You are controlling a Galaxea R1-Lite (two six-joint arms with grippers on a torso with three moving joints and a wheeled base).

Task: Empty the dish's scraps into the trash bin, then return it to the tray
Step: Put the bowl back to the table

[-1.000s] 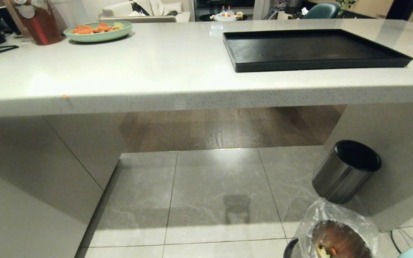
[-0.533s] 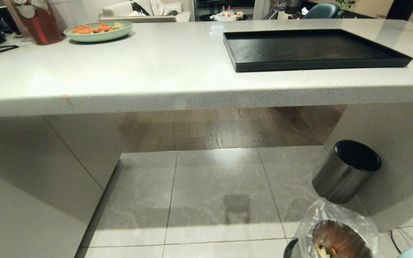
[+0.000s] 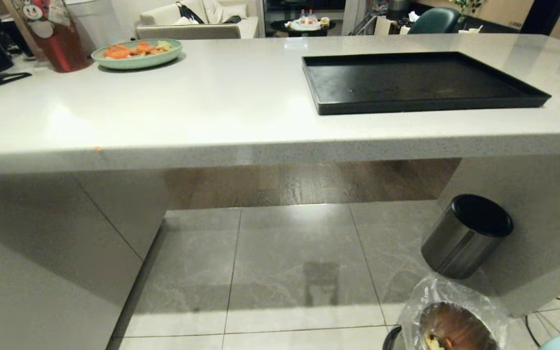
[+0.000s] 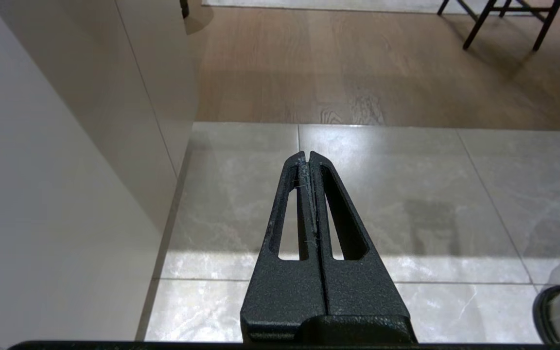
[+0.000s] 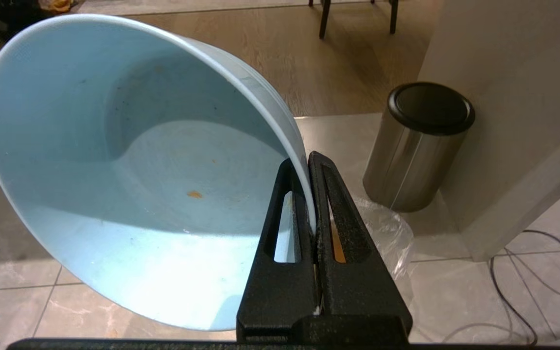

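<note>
The right gripper [image 5: 311, 160] has its jaws pinched tight on the rim of the dish [image 5: 129, 165], and the light-blue bowl hangs tilted on its side, mouth open to the wrist camera, all but empty, with only a couple of tiny orange specks stuck to the inside. Low on the floor, the trash bin [image 3: 447, 318] with its crinkly clear liner shows the scraps [image 3: 439, 340] lying inside it, orange and whitish bits at the bottom, so by the look of it the dumping is done and we're into the return leg. In the head view just a sliver of the dish peeks in at the lower right corner, just beside the bin. The tray [image 3: 528, 95] sits bare up on the counter [image 3: 187, 112], well above and well apart from the bowl. The next move calls for lifting the bowl up to counter level, turning it upright, and setting it down inside the tray's low rim without clipping the counter edge. The left gripper [image 4: 307, 160] hangs idle over the floor tiles, jaws pressed together, holding nothing.
</note>
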